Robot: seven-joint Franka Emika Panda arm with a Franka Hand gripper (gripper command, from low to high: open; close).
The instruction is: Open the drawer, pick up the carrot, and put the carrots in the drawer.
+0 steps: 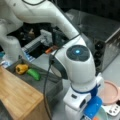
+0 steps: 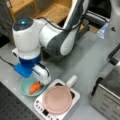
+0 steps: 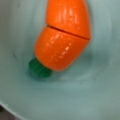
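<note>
No legible text, label, brand, number or sign anywhere.

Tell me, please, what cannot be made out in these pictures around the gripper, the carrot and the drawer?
- Gripper: fingers hidden in both front views by the arm's own wrist above the light green bowl; absent from the wrist view, so open or shut cannot be seen.
- Carrot: tip cut off by the wrist view's top edge; partly covered by the arm in a front view.
- Drawer: open, holding a yellow pepper and green cucumber; its near part is hidden by the wooden cabinet top.
</note>
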